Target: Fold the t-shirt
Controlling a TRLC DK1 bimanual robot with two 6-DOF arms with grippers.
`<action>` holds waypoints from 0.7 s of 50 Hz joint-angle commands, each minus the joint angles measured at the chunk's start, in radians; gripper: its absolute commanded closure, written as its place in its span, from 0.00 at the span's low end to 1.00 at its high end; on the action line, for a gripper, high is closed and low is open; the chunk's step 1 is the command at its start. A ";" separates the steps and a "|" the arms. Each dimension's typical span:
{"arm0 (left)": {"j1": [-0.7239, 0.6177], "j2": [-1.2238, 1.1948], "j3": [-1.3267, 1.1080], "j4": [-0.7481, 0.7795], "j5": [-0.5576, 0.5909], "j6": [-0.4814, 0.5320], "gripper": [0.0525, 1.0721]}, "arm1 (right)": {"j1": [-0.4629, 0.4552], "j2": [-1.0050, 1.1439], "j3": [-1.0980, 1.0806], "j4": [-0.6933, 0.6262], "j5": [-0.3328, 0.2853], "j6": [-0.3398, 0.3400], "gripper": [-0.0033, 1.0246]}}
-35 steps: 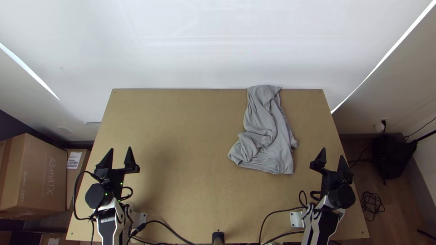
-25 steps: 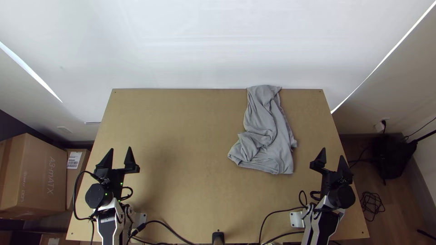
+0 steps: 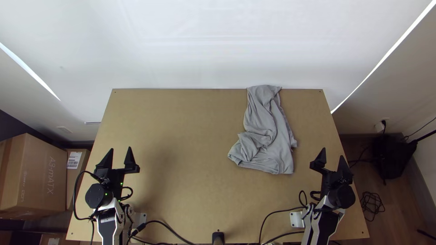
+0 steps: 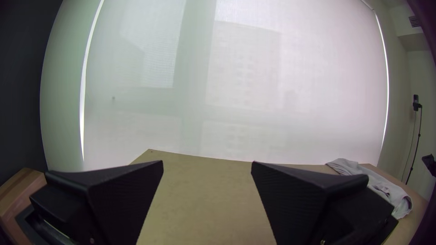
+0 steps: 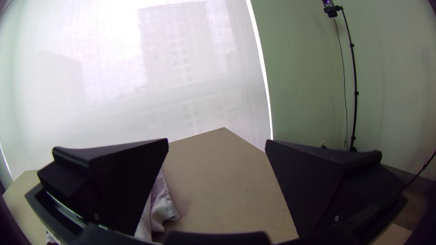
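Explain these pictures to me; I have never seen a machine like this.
The machine is a pair of jointed robot arms, a left arm and a right arm. The top view looks steeply down from high over the near edge of the wooden table. The other two come from cameras on the arms' wrists, looking out past each arm's own fingers. On the table lies a grey t-shirt, bunched and wrinkled, toward the right arm's side; folding it is the job. Nothing is held: the left gripper and right gripper are both open, apart from the cloth.
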 commanded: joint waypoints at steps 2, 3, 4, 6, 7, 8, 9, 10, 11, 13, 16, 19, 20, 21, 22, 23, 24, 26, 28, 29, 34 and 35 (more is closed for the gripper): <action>0.000 -0.006 -0.039 -0.020 -0.001 0.016 0.05 | -0.006 -0.003 -0.009 -0.010 0.005 -0.014 0.04; 0.000 -0.006 -0.039 -0.020 -0.001 0.016 0.05 | -0.004 -0.002 -0.009 -0.010 0.005 -0.013 0.04; 0.000 -0.006 -0.041 -0.020 -0.001 0.016 0.05 | -0.004 -0.002 -0.009 -0.010 0.005 -0.014 0.04; 0.000 -0.006 -0.039 -0.020 -0.001 0.016 0.05 | -0.006 -0.002 -0.009 -0.012 0.005 -0.014 0.04; 0.000 -0.006 -0.039 -0.020 -0.001 0.016 0.05 | -0.004 -0.003 -0.009 -0.010 0.005 -0.014 0.04; 0.000 -0.006 -0.041 -0.020 -0.001 0.016 0.05 | -0.004 -0.002 -0.009 -0.010 0.005 -0.014 0.04; 0.000 -0.006 -0.039 -0.020 -0.001 0.016 0.05 | -0.006 -0.003 -0.009 -0.010 0.005 -0.014 0.04; 0.000 -0.006 -0.041 -0.020 -0.001 0.016 0.05 | -0.006 -0.003 -0.009 -0.010 0.005 -0.014 0.04; 0.000 -0.006 -0.041 -0.020 -0.001 0.016 0.05 | -0.007 -0.003 -0.009 -0.010 0.005 -0.014 0.04; 0.000 -0.006 -0.041 -0.020 -0.001 0.016 0.05 | -0.010 -0.003 -0.009 -0.012 0.005 -0.013 0.04; 0.000 -0.006 -0.039 -0.020 -0.001 0.016 0.05 | -0.015 -0.003 -0.009 -0.010 0.005 -0.013 0.04; 0.000 -0.006 -0.041 -0.020 -0.001 0.016 0.05 | -0.013 -0.002 -0.009 -0.010 0.005 -0.014 0.04; 0.000 -0.006 -0.041 -0.020 -0.001 0.016 0.05 | -0.012 -0.003 -0.009 -0.010 0.005 -0.014 0.04; 0.000 -0.006 -0.039 -0.020 -0.001 0.016 0.05 | -0.012 -0.003 -0.009 -0.010 0.005 -0.014 0.04; 0.000 -0.006 -0.039 -0.020 -0.001 0.016 0.05 | -0.012 -0.003 -0.009 -0.012 0.005 -0.013 0.04; 0.000 -0.006 -0.041 -0.020 -0.001 0.016 0.05 | -0.012 -0.002 -0.009 -0.010 0.005 -0.013 0.04; 0.000 -0.006 -0.039 -0.020 -0.001 0.016 0.05 | -0.010 -0.002 -0.009 -0.010 0.005 -0.014 0.04; -0.002 -0.006 -0.041 -0.018 0.001 0.010 0.05 | -0.004 -0.002 -0.009 -0.013 0.005 -0.013 0.04; -0.014 -0.006 -0.041 -0.016 0.001 -0.024 0.05 | 0.010 -0.002 -0.009 -0.016 0.005 -0.005 0.04; -0.025 -0.006 -0.039 -0.018 0.001 -0.047 0.05 | 0.022 -0.002 -0.009 -0.016 0.006 -0.004 0.04; -0.057 -0.006 -0.039 -0.020 -0.001 -0.065 0.05 | 0.027 -0.002 -0.007 -0.025 0.054 -0.010 0.04; -0.056 -0.006 -0.039 -0.020 -0.001 -0.065 0.05 | 0.028 -0.002 -0.007 -0.028 0.064 -0.014 0.04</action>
